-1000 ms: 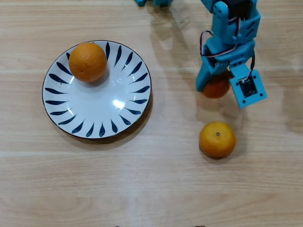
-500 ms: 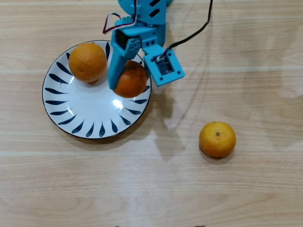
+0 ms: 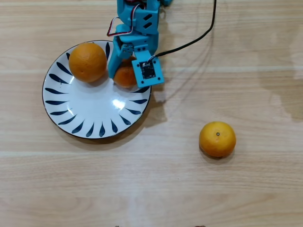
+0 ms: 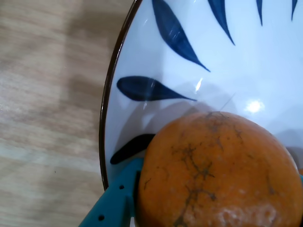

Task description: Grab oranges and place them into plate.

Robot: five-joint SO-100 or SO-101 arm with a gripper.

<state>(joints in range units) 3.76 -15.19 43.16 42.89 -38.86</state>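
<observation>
Pincer (image 3: 124,71) closed around small dark orange (image 3: 125,77) over plate (image 3: 94,111) upper right rim; arm hides most of the fruit overhead. Large orange (image 3: 87,62) lies on plate's upper left. Yellower orange (image 3: 217,139) sits on desk (image 3: 246,189), well apart, stem dot up. Round fruits, no long axis.

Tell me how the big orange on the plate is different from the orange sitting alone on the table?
The big orange lies on the plate, near its rim; the lone orange rests on the bare wooden table, well off to the right in the overhead view. The big orange looks larger and a deeper orange; the lone orange looks smaller and yellower. The lone orange shows a dark stem dot on top; the big orange shows none. Both are round with dimpled skin.
</observation>
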